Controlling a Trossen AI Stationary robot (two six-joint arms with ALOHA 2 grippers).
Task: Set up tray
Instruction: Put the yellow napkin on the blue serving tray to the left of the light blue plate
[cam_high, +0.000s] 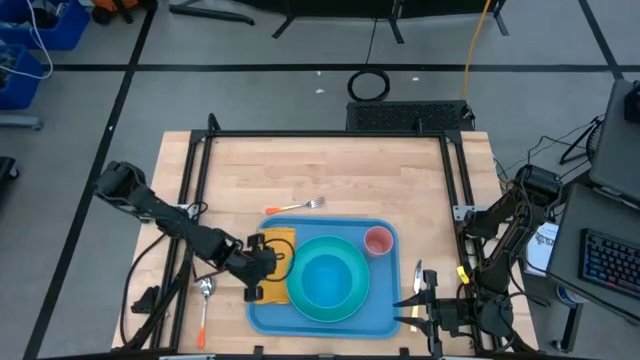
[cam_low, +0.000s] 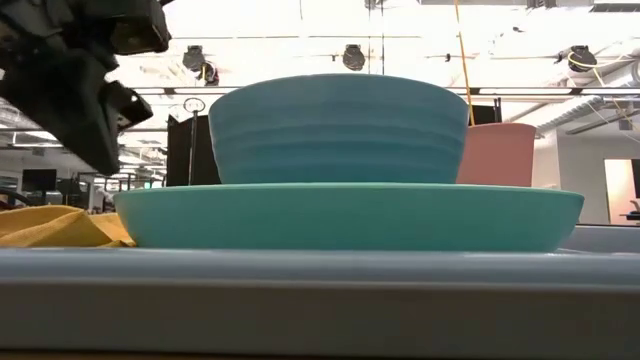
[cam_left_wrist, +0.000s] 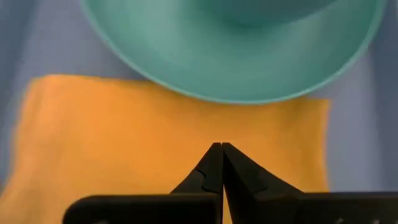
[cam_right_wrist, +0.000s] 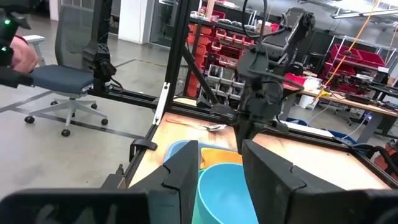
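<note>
The smooth blue plastic tray, rectangular with rounded corners, lies on the wooden table. The left end effector, fingers pressed together, hovers over the soft yellow cloth on the tray's left side. The right end effector, fingers apart and empty, waits beside the tray's right edge.

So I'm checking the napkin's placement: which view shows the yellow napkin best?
The high view: the yellow napkin lies on the tray, tucked under the plate. Left wrist view shows only cloth and plate close up; the others, slivers.

The left gripper reaches inward, its 2 fingers pressed together. The right gripper waits near the table's edge, its 2 fingers parted.
</note>
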